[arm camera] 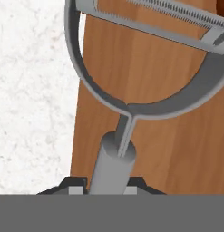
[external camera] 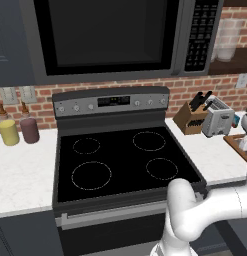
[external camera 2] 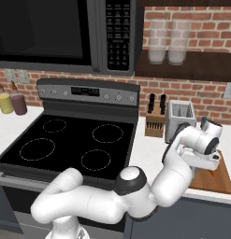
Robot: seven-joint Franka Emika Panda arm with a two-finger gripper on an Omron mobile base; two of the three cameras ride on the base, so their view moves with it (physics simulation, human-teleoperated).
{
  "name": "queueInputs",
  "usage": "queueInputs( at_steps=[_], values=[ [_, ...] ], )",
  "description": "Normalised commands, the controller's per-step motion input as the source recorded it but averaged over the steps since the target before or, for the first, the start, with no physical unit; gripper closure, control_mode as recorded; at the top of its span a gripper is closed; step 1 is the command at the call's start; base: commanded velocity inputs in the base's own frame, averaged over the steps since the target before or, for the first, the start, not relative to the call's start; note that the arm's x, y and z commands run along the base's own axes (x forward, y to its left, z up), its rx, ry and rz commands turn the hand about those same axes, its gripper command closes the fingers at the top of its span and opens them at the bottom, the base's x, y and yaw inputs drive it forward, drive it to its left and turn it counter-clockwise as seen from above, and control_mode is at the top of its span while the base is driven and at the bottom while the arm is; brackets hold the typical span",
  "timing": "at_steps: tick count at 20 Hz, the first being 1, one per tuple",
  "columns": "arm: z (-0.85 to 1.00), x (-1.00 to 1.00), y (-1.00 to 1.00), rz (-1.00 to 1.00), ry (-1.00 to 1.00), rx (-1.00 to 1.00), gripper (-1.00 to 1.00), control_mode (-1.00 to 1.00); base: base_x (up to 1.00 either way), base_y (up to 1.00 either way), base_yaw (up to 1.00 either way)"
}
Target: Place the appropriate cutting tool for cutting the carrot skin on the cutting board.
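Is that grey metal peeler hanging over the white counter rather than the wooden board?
No, the grey Y-shaped peeler has its head over the reddish-brown wooden cutting board.

Even, bright, soft light with no clear source. The white counter (external camera: 25, 170) looks nearly washed out; the black stovetop (external camera: 120, 160) shows no glare. Shadows are faint. All views are coarse and slightly soft; the peeler (arm camera: 131, 90) close up looks blurred at its edges.

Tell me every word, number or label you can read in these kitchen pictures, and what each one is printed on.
None can be read.
Microwave keypad: rows of pale marks, too small to read.
Stove display: light characters, blurred.
Yellow bottle and brown bottle: no label visible.
Toaster, cutting board and peeler: plain, no markings.
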Motion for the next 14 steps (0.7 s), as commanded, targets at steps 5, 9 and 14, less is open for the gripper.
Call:
queueInputs(
  at_steps=[5,9,14],
  values=[
    [-0.32,0.01,-0.19,-0.04,-0.01,-0.03,1.0,-1.0,0.0,0.0,0.0],
    [-0.41,0.0,0.0,0.0,0.0,-0.03,-1.0,-1.0,0.0,0.0,0.0],
    [-0.1,-0.01,-0.03,0.0,0.0,-0.02,-1.0,-1.0,0.0,0.0,0.0]
  ],
)
